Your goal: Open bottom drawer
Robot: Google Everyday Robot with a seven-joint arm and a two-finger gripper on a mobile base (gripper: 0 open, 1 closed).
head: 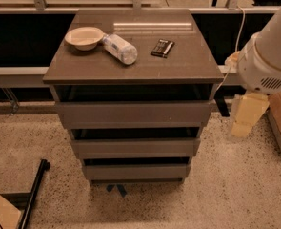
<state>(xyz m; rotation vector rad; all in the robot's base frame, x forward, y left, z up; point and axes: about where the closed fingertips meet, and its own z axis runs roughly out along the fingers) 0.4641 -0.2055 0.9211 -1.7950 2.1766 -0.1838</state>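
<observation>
Our hand (247, 114) hangs right of the cabinet (178, 67), and we cannot tell its grip state. Reaching in, we could catch the similar middle drawer (135, 148) instead of the bottom drawer (136, 171).

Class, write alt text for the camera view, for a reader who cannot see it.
A grey-brown cabinet of three stacked drawers stands on a speckled floor. The robot's gripper hangs at the picture's right, apart from the bottom drawer. On top lie a bowl, a bottle on its side and a dark packet.
</observation>
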